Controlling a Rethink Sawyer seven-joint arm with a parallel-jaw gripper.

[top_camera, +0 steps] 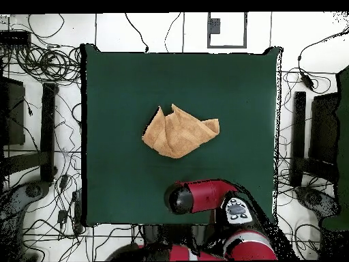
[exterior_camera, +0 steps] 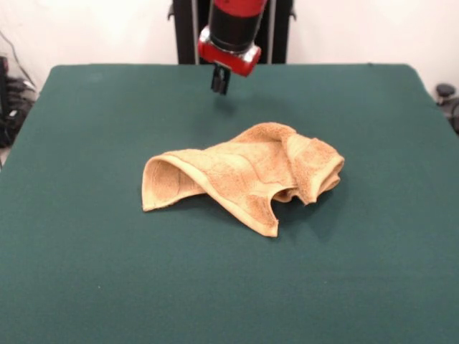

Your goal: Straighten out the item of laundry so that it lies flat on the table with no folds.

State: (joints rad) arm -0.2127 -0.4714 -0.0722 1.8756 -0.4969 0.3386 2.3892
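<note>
The tan-orange towel (exterior_camera: 247, 175) lies crumpled near the middle of the dark green table (exterior_camera: 86, 272), with folded-over edges and a raised hump at its right end. It also shows in the overhead view (top_camera: 180, 132) as an irregular folded shape on the table (top_camera: 116, 82). My gripper (exterior_camera: 219, 82) hangs from the red and black arm above the table's far side, well behind the towel and apart from it. It holds nothing, and its dark fingers look close together. In the overhead view the arm (top_camera: 204, 196) covers the gripper.
Cables and dark equipment lie on the floor around the table in the overhead view (top_camera: 41, 75). The robot's pedestal (exterior_camera: 186, 29) stands at the table's far edge.
</note>
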